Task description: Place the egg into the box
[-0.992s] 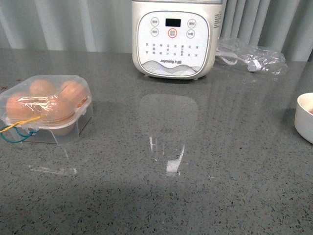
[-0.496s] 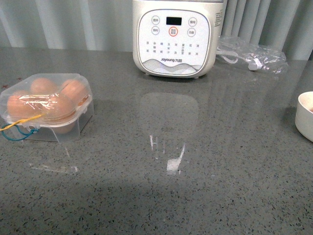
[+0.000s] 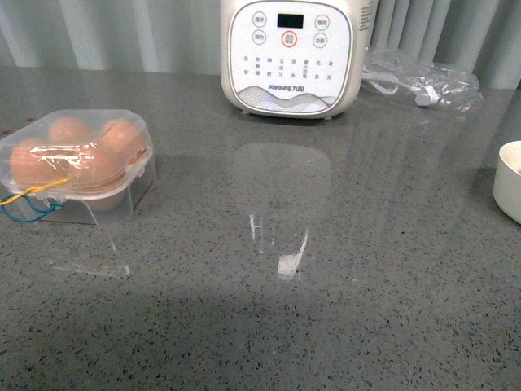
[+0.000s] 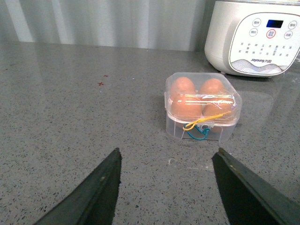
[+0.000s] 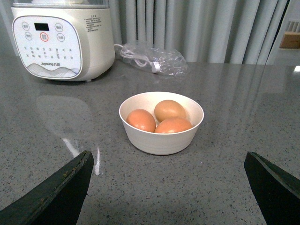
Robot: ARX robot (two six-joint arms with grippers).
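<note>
Grey speckled countertop (image 3: pixel 342 326), glossy, bearing all items listed. Box (image 3: pixel 77 167): small clear plastic carton at the robot's left, lid down, brown eggs visible through the lid on a white cupped tray; yellow and blue cords (image 3: pixel 28 204) hang at its near side. The same box (image 4: pixel 202 105) shows in the left wrist view, standing just in front of the cooker and well ahead of the fingers. Bowl (image 5: pixel 161 122): round, white, at the robot's right, only its edge (image 3: pixel 509 179) entering the front view. Contents: three orange-brown eggs touching one another; the egg (image 5: pixel 140 120) nearest the cooker side lies against the other two eggs (image 5: pixel 171 118), all below the rim. Cooker (image 3: pixel 291 55): white appliance with a front panel of round buttons and a dark display, at the back centre of the counter before a grey curtain. Plastic bag (image 3: pixel 419 81): clear, crumpled, holding a white cable, beside the cooker on the bowl's side. Left gripper (image 4: pixel 166 187): dark fingers spread wide, nothing between them, above bare counter. Right gripper (image 5: pixel 168 187): fingers set wide apart at the frame's edges, empty, the bowl between and beyond them.
</note>
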